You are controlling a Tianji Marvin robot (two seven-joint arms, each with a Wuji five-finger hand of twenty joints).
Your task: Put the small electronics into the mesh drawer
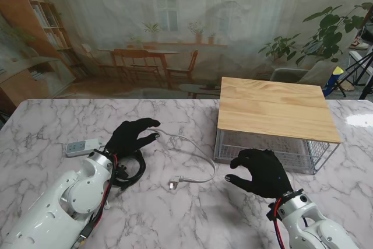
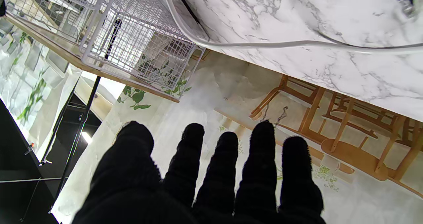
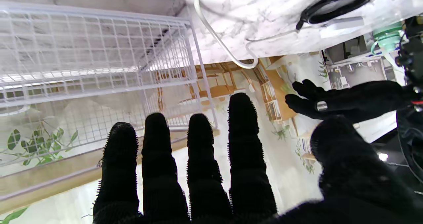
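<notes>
partly hidden black cable under left hand

Both arms rise from the near corners of the stand view, white shells ending in black-gloved hands. The left arm angles inward and away from me, its left hand palm down, fingers spread and slightly curled, holding nothing. The right arm reaches in from the near right corner; the right hand is palm down too, fingers apart and bent at the knuckles, thumb pointing left, grasping nothing. In each wrist view the fingers extend straight and separated.
</notes>
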